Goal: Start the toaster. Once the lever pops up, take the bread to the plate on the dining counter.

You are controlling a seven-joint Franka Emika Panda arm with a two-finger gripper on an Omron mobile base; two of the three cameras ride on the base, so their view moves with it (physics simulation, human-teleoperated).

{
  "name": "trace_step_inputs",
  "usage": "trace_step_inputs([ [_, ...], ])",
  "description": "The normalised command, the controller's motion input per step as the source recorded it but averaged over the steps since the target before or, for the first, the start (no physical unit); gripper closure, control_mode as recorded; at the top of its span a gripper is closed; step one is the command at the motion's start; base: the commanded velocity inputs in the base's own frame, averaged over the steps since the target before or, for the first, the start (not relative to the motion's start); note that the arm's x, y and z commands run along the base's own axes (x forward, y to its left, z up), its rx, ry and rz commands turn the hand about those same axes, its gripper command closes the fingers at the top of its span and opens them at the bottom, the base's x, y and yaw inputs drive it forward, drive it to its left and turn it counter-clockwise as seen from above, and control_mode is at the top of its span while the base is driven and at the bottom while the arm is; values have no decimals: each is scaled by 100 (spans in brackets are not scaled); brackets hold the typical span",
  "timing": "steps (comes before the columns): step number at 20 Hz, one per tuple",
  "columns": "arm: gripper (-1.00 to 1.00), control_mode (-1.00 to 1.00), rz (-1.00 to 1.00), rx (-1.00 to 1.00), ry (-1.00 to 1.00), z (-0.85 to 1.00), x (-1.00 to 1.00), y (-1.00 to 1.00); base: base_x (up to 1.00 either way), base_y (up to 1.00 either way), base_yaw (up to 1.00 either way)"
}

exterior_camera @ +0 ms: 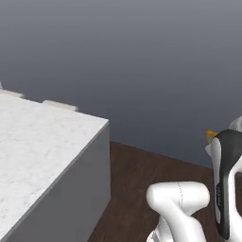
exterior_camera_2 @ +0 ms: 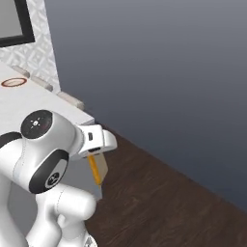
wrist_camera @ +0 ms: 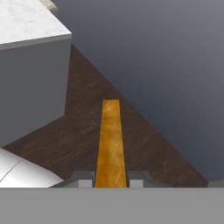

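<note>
Bread carried in jaws, off the table's corner.
Gripper (wrist_camera: 111, 180) jaws narrowly parted, clamped on the bread (wrist_camera: 110, 144), seen edge-on with its golden crust; held over dark wood floor (wrist_camera: 78, 131) beside the dining table (exterior_camera: 38, 142). Plate (exterior_camera_2: 13, 82) sits far back on the table.

The bread (wrist_camera: 110, 144) sits between the gripper (wrist_camera: 110, 178) fingers, above the floor (exterior_camera_2: 159, 202), right of the dining counter (exterior_camera: 38, 142); the plate (exterior_camera_2: 13, 82) lies on the counter.
</note>
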Motion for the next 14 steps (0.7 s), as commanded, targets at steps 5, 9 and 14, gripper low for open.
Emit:
trace_step_inputs([
  [5, 100, 100, 0, 0, 0, 0, 0, 0, 100, -33, 34],
  [9, 100, 100, 0, 0, 0, 0, 0, 0, 100, -43, 36],
  [14, 100, 100, 0, 0, 0, 0, 0, 0, 100, -46, 37],
])
